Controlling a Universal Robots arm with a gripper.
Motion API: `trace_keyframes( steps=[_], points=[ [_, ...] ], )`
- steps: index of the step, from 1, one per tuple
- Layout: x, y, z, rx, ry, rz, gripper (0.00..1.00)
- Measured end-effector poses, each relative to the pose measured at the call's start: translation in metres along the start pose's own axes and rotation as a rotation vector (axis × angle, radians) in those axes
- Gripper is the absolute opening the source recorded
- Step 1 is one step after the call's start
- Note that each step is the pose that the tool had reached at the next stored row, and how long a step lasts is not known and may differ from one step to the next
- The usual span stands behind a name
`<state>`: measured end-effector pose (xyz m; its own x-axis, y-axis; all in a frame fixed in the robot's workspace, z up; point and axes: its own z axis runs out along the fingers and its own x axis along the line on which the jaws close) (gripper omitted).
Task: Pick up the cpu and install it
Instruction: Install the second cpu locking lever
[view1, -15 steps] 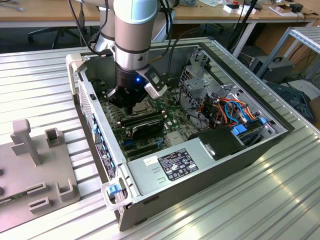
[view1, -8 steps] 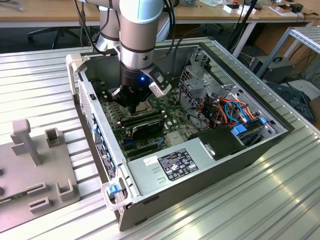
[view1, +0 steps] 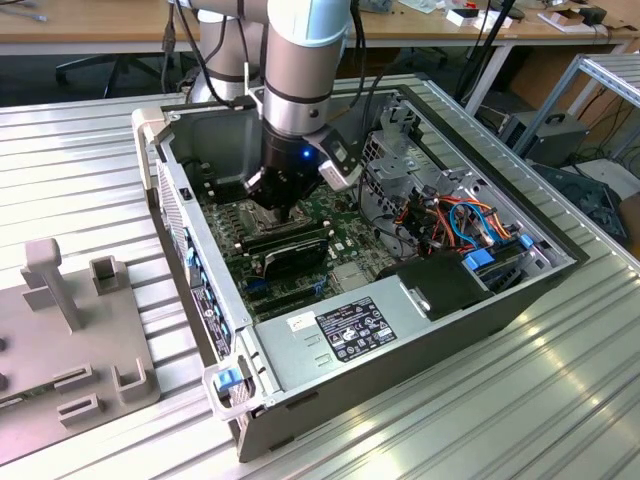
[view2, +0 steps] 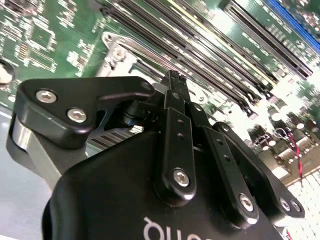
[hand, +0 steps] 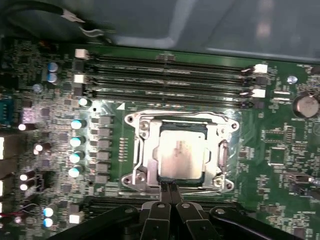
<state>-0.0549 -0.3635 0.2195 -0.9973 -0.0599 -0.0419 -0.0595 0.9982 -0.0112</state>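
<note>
The cpu (hand: 181, 152), a silver square chip, lies flat inside the metal socket frame (hand: 139, 150) on the green motherboard (hand: 280, 150). In the first wrist view my gripper (hand: 169, 187) is shut, its two black fingers pressed together with nothing between them. Their tips sit at the cpu's near edge, just above the socket. The second wrist view has the shut fingers (view2: 172, 95) over the board. In the exterior view the gripper (view1: 275, 200) reaches down into the open computer case (view1: 190, 250).
Rows of memory slots (hand: 165, 75) run beside the socket, and capacitors (hand: 76, 150) stand on its other side. A power supply (view1: 340, 335) and coloured cables (view1: 450, 220) crowd the case. A grey fixture (view1: 70, 330) sits at the exterior view's left.
</note>
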Motion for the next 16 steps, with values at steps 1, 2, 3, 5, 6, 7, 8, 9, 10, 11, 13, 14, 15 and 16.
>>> trace_keyframes(
  steps=[1, 2, 3, 5, 6, 7, 8, 9, 10, 11, 13, 14, 15, 16],
  points=[
    [-0.0017, -0.0002, 0.0001, 0.0000, 0.0000, 0.000, 0.11],
    [-0.0021, -0.0002, 0.0001, 0.0000, 0.0000, 0.000, 0.11],
    [-0.0024, 0.0003, 0.0001, 0.0001, 0.0001, 0.000, 0.11],
    [-0.0025, 0.0025, 0.0001, 0.0001, 0.0000, 0.000, 0.11],
    [-0.0026, 0.0037, 0.0001, 0.0000, 0.0000, 0.000, 0.11],
    [-0.0026, 0.0049, 0.0001, 0.0000, 0.0000, 0.000, 0.11],
    [-0.0027, 0.0065, 0.0001, 0.0000, 0.0000, 0.000, 0.11],
    [-0.0028, 0.0079, 0.0001, 0.0000, 0.0000, 0.000, 0.11],
    [-0.0030, 0.0113, 0.0000, 0.0000, 0.0000, 0.000, 0.11],
    [-0.0032, 0.0137, 0.0000, 0.0000, 0.0000, 0.000, 0.11],
    [-0.0034, 0.0177, -0.0001, 0.0000, 0.0001, 0.000, 0.11],
    [-0.0036, 0.0200, 0.0000, 0.0000, 0.0000, 0.000, 0.11],
    [-0.0052, 0.0213, 0.0000, 0.0000, 0.0000, 0.000, 0.11],
    [-0.0072, 0.0217, 0.0001, -0.0001, 0.0000, 0.000, 0.11]
  ],
)
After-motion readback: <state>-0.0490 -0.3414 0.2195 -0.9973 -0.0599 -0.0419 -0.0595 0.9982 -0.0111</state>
